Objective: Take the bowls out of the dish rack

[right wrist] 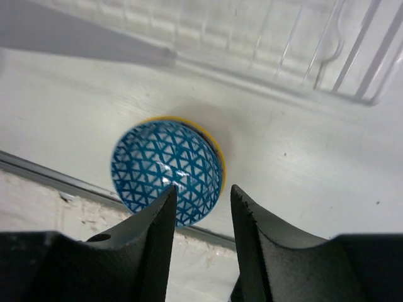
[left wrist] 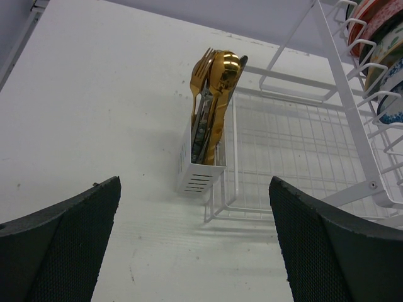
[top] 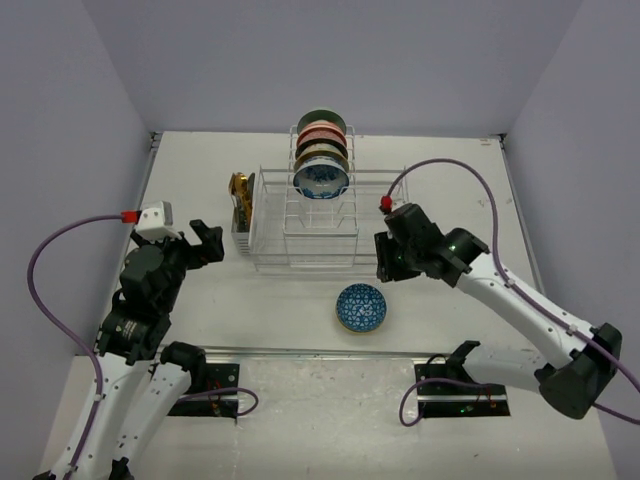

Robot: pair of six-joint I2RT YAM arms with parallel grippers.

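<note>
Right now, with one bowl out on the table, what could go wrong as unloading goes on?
1. The blue lattice-patterned ceramic bowl sits near the table's front edge, close to the open right tool; a low sweep could knock it off.
2. The remaining patterned bowls stand on edge, tightly packed in the white wire dish rack; pulling one may drag its neighbour.
3. The open left tool faces the gold cutlery beside the rack and might snag it.

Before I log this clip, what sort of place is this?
Probably a lab test cell, not a kitchen: bare pale walls box in a white table, a left arm and right arm mount at its near edge, and a dish rack of bowls is the prop.
</note>
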